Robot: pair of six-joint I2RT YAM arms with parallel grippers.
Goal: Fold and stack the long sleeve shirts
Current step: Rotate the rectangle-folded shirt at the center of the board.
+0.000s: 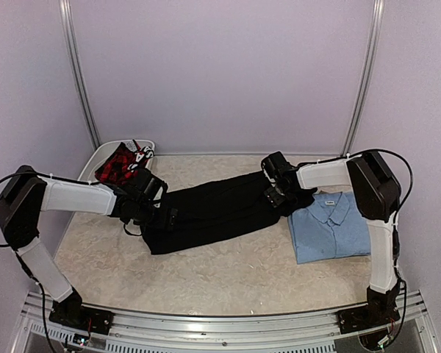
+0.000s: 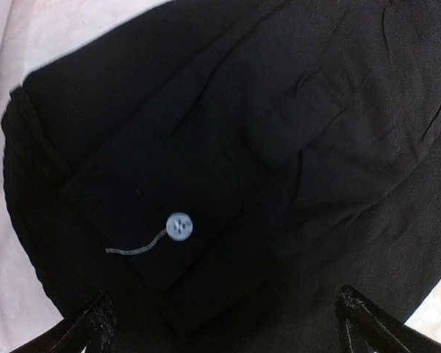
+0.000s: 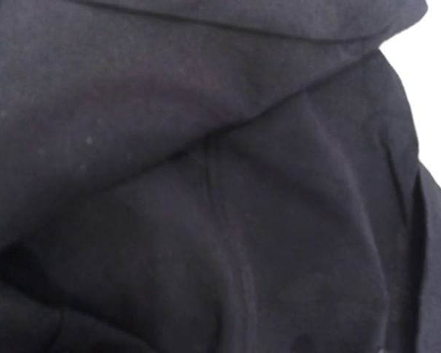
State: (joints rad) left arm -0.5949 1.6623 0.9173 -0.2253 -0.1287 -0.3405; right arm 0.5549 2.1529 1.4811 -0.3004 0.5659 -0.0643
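A pale, speckled surface [image 1: 228, 272] filled the overhead view, with the two arms reaching in from its near edge. Across its middle lay the black shirt [image 1: 213, 209], folded into one long, narrow band. Its long axis ran on a slant: the left end sat nearer the arm bases and the right end pointed toward the back right. Just beside that right end lay the light blue shirt [image 1: 329, 226], folded into a neat rectangle with its collar pointing toward the back of the surface; whether the two shirts touched could not be told. The left gripper [image 1: 165, 217] sat at the black shirt's left end. In the left wrist view its jaws were spread wide, one dark fingertip [image 2: 88, 327] at each lower corner, with black cloth [image 2: 279, 147] filling the space between and beyond them. The right gripper [image 1: 279, 197] sat at the shirt's right end. The right wrist view showed only creased black cloth [image 3: 206, 206] close up, so whether those jaws were spread or pinching could not be told. A white bin [image 1: 151, 145] in the back left corner held a red and black cloth [image 1: 117, 165]. One small white button [image 2: 178, 225] showed on a folded panel of the black shirt, with a loose pale thread [image 2: 136, 246] trailing to its left.
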